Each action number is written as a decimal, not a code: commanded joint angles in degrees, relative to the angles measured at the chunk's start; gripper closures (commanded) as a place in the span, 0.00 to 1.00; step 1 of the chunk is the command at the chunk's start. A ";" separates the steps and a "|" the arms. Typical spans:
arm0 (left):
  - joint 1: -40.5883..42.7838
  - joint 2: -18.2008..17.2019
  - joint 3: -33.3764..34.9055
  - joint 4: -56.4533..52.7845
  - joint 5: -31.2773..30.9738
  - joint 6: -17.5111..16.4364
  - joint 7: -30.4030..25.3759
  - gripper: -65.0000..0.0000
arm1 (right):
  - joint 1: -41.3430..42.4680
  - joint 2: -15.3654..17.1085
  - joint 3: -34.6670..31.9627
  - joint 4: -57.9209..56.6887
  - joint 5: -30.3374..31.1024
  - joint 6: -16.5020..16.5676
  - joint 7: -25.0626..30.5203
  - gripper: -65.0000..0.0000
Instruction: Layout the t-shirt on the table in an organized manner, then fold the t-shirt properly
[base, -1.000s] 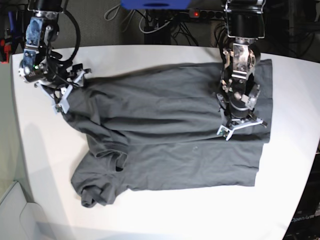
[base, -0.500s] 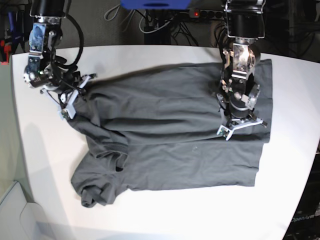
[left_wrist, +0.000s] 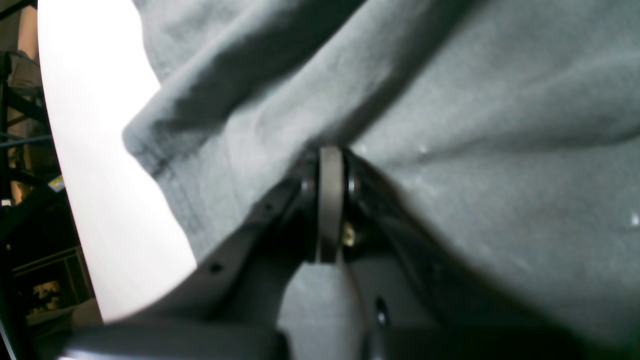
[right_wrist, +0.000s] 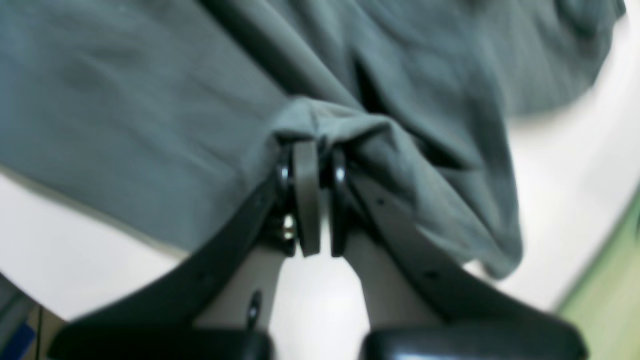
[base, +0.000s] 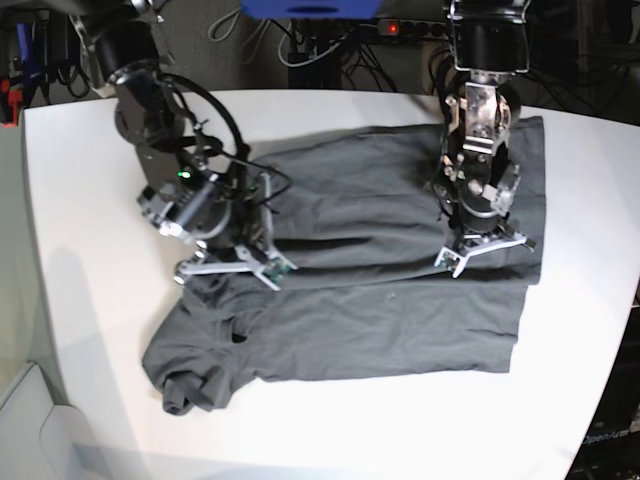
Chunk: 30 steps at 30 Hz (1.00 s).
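Charcoal-grey cloth covers most of the white table (base: 80, 330): the t-shirt (base: 380, 320) lies spread across the middle, its body reaching from about 9 o'clock to 3 o'clock in the base view, with a crumpled sleeve bunched at roughly 7 o'clock near the front-left edge. 2 arms work on it. The right gripper (base: 232, 262) sits over the shirt's left part, at about 9 o'clock from the table's centre; its wrist view shows the 2 fingers (right_wrist: 306, 195) drawn narrow, pinching a raised fold of the grey fabric between them, with bare tabletop showing below the shirt's edge. The left gripper (base: 482, 250) stands at about 2 o'clock, pressed down onto the shirt's right side near the hem. Its wrist view shows the fingers (left_wrist: 330, 200) closed tight together, a ridge of fabric gathered at their tips, and creases radiating away toward 12 o'clock and 2 o'clock. A strip of white table shows at 9 o'clock in that view, beside the shirt's stitched edge. A horizontal fold line runs across the shirt between the 2 grippers.
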 joint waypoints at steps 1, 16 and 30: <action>-0.17 0.00 -0.08 0.29 -0.12 -0.64 1.17 1.00 | 2.05 -0.31 -2.11 -0.30 -0.71 -0.08 0.80 1.00; 1.41 0.00 -0.08 0.38 -0.03 -0.64 1.09 1.00 | 15.33 -0.48 -12.13 -8.66 -1.06 0.00 0.63 0.51; 1.41 0.00 -0.08 0.38 -0.03 -0.64 0.82 1.00 | 7.68 1.45 -3.87 1.28 -1.15 0.00 1.42 0.46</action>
